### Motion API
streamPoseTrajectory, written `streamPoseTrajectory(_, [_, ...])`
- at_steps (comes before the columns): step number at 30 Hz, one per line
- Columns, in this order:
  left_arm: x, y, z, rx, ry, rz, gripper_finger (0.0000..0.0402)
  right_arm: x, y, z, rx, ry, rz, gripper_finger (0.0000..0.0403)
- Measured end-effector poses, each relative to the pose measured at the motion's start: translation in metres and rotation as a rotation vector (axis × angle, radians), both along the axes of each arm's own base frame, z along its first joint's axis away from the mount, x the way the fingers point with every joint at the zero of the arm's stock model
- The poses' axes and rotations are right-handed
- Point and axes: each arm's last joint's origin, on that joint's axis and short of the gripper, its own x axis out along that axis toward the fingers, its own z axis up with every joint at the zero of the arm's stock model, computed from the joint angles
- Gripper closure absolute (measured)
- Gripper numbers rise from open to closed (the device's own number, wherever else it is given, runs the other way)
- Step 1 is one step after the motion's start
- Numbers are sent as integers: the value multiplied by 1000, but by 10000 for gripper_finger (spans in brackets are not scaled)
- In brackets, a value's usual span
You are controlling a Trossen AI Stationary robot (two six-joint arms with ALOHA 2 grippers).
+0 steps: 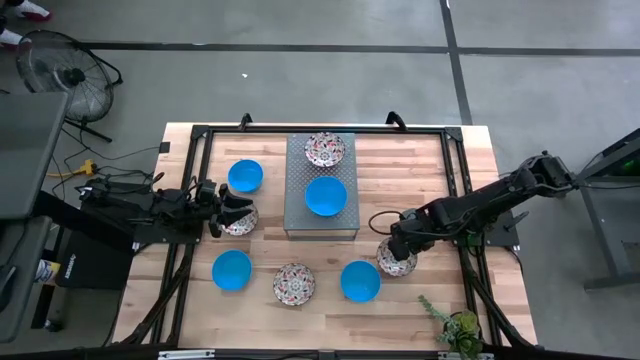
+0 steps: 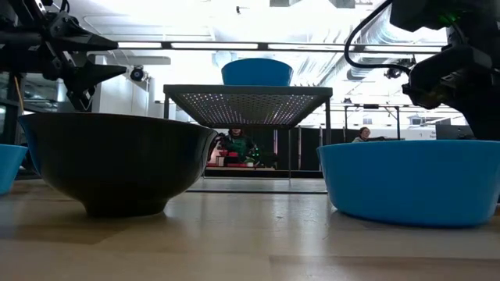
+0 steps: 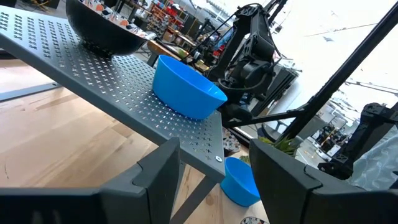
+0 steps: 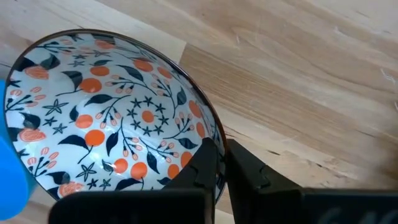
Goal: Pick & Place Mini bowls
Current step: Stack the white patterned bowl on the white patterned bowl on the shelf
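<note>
On the right side of the wooden table (image 1: pixel 430 170), the right gripper (image 4: pixel 221 163) is pinched closed on the rim of a floral mini bowl (image 4: pixel 106 112), beside a blue mini bowl (image 1: pixel 360 281). The left gripper (image 1: pixel 238 207) hovers partly open and empty over another floral bowl (image 1: pixel 242 222), next to the grey perforated stand (image 1: pixel 295 215).

**Right gripper pinches a patterned bowl's rim**

The right gripper (image 4: pixel 221 163) has its two dark fingers (image 4: pixel 204 163) closed on the rim of a floral bowl (image 4: pixel 106 112), one finger inside, one outside. The bowl sits on the pale wooden table (image 4: pixel 298 68). A blurred blue bowl edge (image 4: pixel 11 168) shows beside it.
</note>
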Motion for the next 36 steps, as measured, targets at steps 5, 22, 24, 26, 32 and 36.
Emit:
streamPoseTrajectory(5, [0, 0, 0, 0, 0, 0, 211, 0, 0, 0, 0, -1, 0, 393])
streamPoseTrajectory(22, [0, 0, 0, 0, 0, 0, 211, 8, -3, 20, -16, -9, -16, 401])
streamPoseTrajectory(24, [0, 0, 0, 0, 0, 0, 211, 10, -4, 23, -28, -14, -22, 401])
streamPoseTrajectory(26, [0, 0, 0, 0, 0, 0, 211, 10, -4, 26, -49, -10, -23, 401])
streamPoseTrajectory(32, [0, 0, 0, 0, 0, 0, 211, 13, -5, 39, -64, -11, -30, 401])
streamPoseTrajectory(36, [0, 0, 0, 0, 0, 0, 211, 15, -6, 47, -78, -19, -38, 401])
